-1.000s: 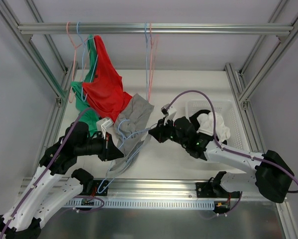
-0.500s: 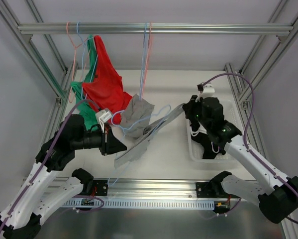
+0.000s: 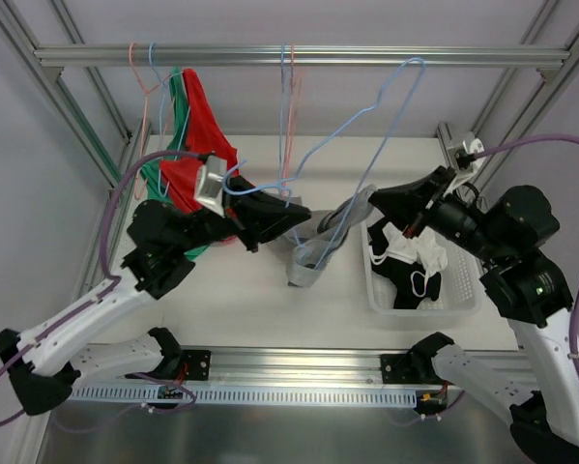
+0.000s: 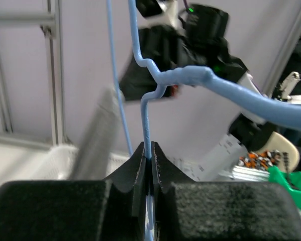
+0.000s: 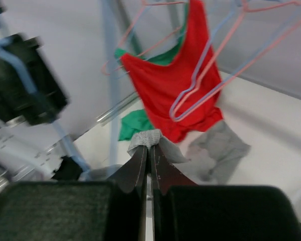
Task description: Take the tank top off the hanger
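- Overhead: the grey tank top (image 3: 313, 253) sags above the worktop (image 3: 260, 309), strung between both arms. It seems caught on the blue hanger (image 3: 361, 116).
- Left wrist: my left claw (image 4: 148, 150) is pressed together on the hanger wire. I'd hold that firm and steady.
- Right wrist: my right claw (image 5: 148, 146) pinches a fold of grey cloth. I'd pull along the hanger's arm, not across it, so the strap slides off rather than snags.

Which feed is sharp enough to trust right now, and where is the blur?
Top external: sharp, evenly lit. Left wrist: blue hanger readable where the left gripper pinches it, right arm behind blurred. Right wrist: red top smeared by motion; gray tank top in the right gripper clear.
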Robot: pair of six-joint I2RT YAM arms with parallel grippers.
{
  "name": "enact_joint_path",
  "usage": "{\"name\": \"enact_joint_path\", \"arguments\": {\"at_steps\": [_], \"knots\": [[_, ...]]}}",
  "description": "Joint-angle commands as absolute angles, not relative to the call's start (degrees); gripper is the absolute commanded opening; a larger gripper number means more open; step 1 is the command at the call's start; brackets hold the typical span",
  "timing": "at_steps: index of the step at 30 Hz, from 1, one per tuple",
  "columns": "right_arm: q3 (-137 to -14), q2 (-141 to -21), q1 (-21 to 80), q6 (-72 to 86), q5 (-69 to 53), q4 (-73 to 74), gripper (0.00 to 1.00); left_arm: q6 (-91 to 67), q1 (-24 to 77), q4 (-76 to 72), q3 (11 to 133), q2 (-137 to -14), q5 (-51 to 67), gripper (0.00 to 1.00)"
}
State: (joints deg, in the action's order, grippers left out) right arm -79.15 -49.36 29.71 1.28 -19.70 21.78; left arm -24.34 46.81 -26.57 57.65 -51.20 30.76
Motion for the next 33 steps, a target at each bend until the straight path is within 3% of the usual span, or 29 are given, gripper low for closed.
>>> {"name": "enact_joint_path", "arguments": {"at_steps": [1,8,10,14,17,25,26,27,28,31,33], "knots": [[-76.39,-47.47,30.23,4.3,-35.67,25.05,0.0,-15.57,50.8,-46.92,64.67,-58.87,23.65,0.0],[-56.1,-41.92,35.93,6.06,-33.14,22.51,0.0,-6.95,51.06,-51.5,61.36,-57.5,6.8,0.0],[-50.4,-42.8,41.81,7.02,-26.48,19.44,0.0,-5.8,51.06,-50.2,58.46,-54.95,5.45,0.0],[-46.32,-47.45,47.63,8.61,-18.74,14.59,0.0,-6.85,51.06,-31.16,58.89,-44.93,3.87,0.0],[-46.58,-52.55,49.04,8.18,-6.46,14.33,0.0,-9.92,51.06,-15.59,56.35,-37.57,-2.95,0.0],[-56.06,-70.56,47.55,5.19,8.43,14.68,0.02,-18.27,51.06,13.75,49.4,-25.49,-20.09,0.0],[-58.34,-73.97,46.59,4.92,7.48,14.76,0.08,-21.41,51.06,15.97,49.57,-25.58,-22.13,0.0],[-59.23,-75.13,46.32,5.36,7.82,15.46,0.24,-22.84,51.06,17.91,49.66,-25.92,-23.8,0.0],[-59.67,-75.58,46.32,5.97,8.69,15.73,0.6,-23.9,51.06,19.58,49.75,-26.97,-25.47,0.0],[-59.59,-73.92,46.23,6.77,11.16,15.64,0.85,-25.84,51.06,24.51,51.5,-31.18,-27.15,0.0],[-59.07,-69.99,46.23,6.33,12.12,16.69,0.92,-26.71,51.06,26.98,53.69,-33.48,-28.91,0.0]]}}
